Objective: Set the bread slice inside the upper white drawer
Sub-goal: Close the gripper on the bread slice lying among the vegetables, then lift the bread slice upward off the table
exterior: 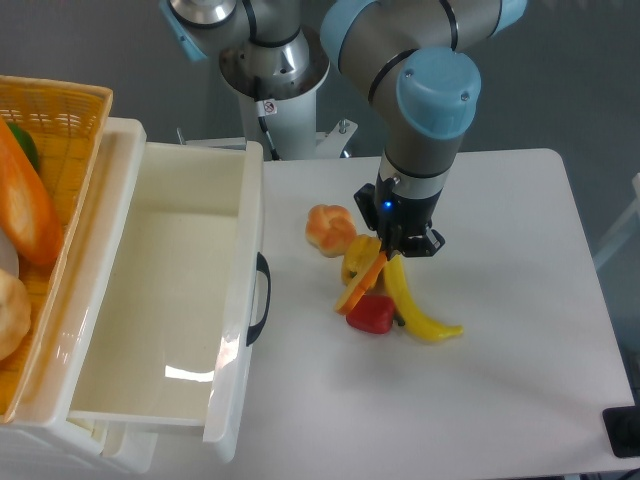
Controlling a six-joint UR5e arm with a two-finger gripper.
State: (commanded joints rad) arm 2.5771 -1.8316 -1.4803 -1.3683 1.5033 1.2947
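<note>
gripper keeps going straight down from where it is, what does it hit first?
Probably the table, or the red pepper under the bread slice that the gripper seems to grip. Depth is unclear from this single view.

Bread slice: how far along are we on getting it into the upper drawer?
Done: the upper white drawer stands pulled open, with nothing in it. In hand: the hand is down at the food pile, and the bread slice hangs tilted on edge at its fingertips, apparently pinched, above the red pepper and beside the banana. Left: lift it clear, carry it over to the drawer and release.
</note>
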